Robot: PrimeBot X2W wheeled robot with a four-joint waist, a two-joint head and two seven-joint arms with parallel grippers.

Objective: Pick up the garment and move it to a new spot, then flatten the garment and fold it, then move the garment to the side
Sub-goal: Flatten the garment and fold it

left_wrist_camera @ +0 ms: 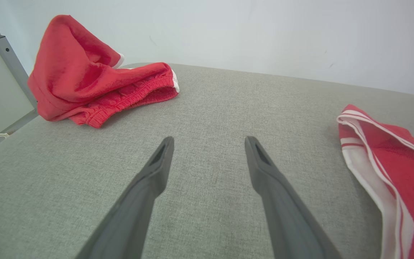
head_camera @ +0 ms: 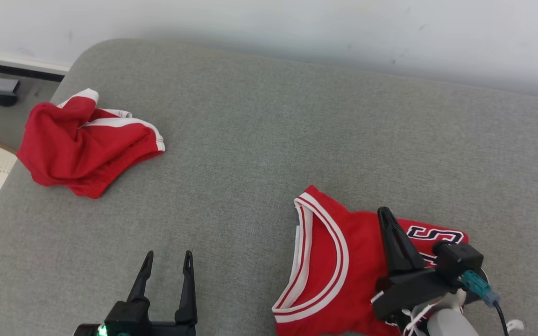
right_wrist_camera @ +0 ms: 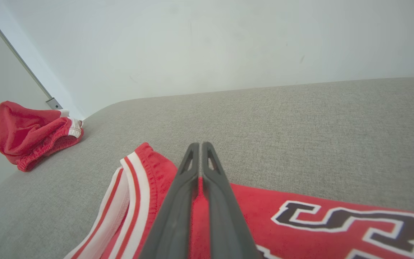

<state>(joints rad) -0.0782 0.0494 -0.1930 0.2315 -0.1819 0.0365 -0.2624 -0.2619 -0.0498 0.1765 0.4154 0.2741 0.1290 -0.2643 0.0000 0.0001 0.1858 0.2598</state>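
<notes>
Two things you are seeing: left hand (head_camera: 168,256) hovering wide open over the surface (head_camera: 250,163), right hand (head_camera: 385,214) closed over the jersey (head_camera: 357,252).

I get bright, even light with soft shadows. Near the lens, the left claw (left_wrist_camera: 209,142) blurs; edges bend.

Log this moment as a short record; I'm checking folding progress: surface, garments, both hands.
surface: grey cushion
jersey: red, white-trimmed, lying near right
shorts: red, crumpled, far left
left hand: open, above bare cushion
right hand: shut, over the jersey, contact unclear
</notes>
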